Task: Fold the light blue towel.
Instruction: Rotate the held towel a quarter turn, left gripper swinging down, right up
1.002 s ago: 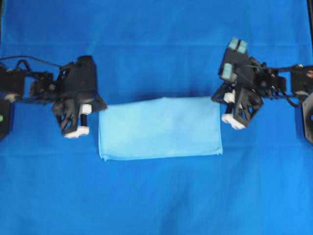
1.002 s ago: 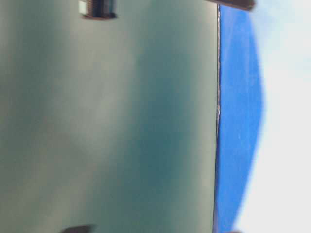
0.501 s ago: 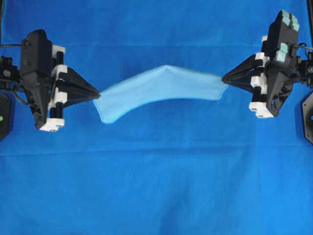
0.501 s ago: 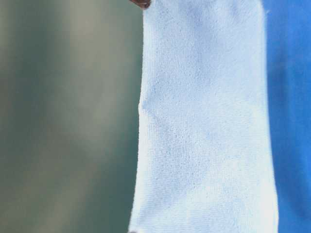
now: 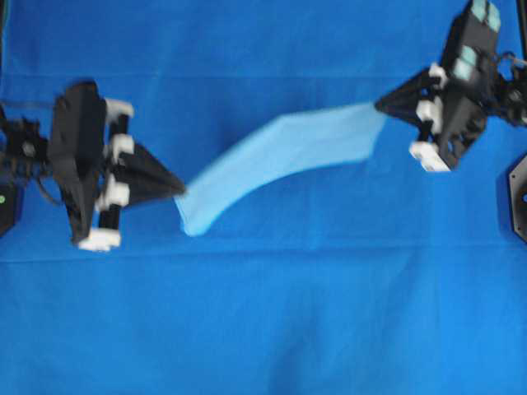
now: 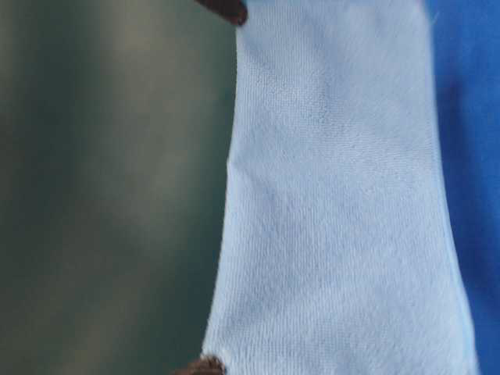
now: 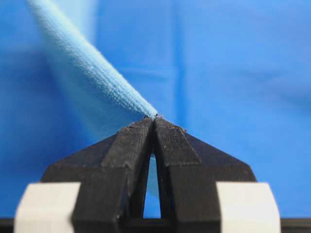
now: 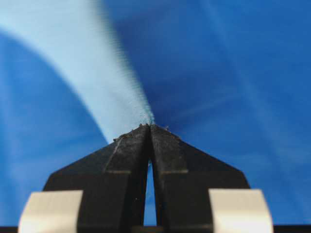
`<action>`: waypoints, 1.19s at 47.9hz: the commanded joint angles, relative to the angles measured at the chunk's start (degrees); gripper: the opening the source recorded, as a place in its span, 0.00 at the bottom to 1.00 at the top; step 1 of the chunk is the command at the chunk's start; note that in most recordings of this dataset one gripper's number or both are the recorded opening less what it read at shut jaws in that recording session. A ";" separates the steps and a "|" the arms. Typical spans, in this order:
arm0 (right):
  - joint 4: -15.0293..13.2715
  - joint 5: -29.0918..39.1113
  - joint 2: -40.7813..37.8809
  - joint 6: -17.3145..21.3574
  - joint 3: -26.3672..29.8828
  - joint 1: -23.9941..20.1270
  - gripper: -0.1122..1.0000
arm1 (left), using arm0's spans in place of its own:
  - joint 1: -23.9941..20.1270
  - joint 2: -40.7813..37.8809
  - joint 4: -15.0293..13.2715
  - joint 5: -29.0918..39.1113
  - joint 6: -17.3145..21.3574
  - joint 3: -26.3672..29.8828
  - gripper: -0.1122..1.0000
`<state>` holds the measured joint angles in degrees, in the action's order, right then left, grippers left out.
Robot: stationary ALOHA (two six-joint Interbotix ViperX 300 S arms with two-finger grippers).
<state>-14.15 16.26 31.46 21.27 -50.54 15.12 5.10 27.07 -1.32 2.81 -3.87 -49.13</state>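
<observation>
The light blue towel (image 5: 280, 156) hangs in the air, folded into a band and stretched slantwise between both grippers. My left gripper (image 5: 183, 191) is shut on its upper left corner. At the upper right, my right gripper (image 5: 379, 107) is shut on the other end. In the left wrist view the towel (image 7: 92, 68) runs off up-left from the shut tips of the left gripper (image 7: 155, 117). The right wrist view shows the towel (image 8: 102, 68) blurred, leaving the shut right gripper (image 8: 149, 125). The table-level view is filled by the towel (image 6: 336, 203), with dark fingertips (image 6: 226, 9) at its top corner and another at its bottom corner.
A large royal-blue cloth backdrop (image 5: 263, 321) covers the whole table under the towel. A black fixture (image 5: 519, 197) sits at the right edge, and another dark fixture (image 5: 6, 202) at the left edge.
From lying flat a second ago, the towel has been lifted and stretched. Since half a second ago the left gripper moved down and right, the right one up, tilting the band.
</observation>
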 commanded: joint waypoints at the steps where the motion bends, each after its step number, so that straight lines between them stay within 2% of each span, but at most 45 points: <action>1: -1.32 -1.58 -1.93 0.09 2.64 3.16 0.11 | 2.90 -2.20 0.09 -2.29 0.09 3.25 0.11; 9: -4.13 -3.60 -8.00 -0.09 6.59 8.70 0.11 | 6.68 -8.26 0.09 -3.52 0.53 8.35 0.11; 13: -5.54 -3.69 -11.25 -0.18 9.14 10.20 0.11 | 8.09 -11.07 0.09 -3.69 2.02 11.16 0.11; 24: -10.81 -4.48 -19.69 -0.26 17.31 10.81 0.11 | 10.28 -18.54 0.09 -4.39 9.40 19.07 0.11; 33: -12.92 -4.57 -23.38 -0.26 21.80 10.81 0.11 | 10.28 -22.59 0.09 -4.92 11.60 23.03 0.11; 45: -13.27 -4.57 -23.12 -0.26 21.36 10.81 0.11 | 10.28 -24.17 0.09 -5.98 11.60 23.29 0.11; 57: -13.36 -4.48 -17.14 -0.09 14.59 12.22 0.11 | 8.88 -30.50 0.09 -12.30 11.87 26.10 0.11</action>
<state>-26.98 11.51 11.25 21.09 -35.33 23.73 12.13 -2.37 -1.32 -7.03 7.82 -26.02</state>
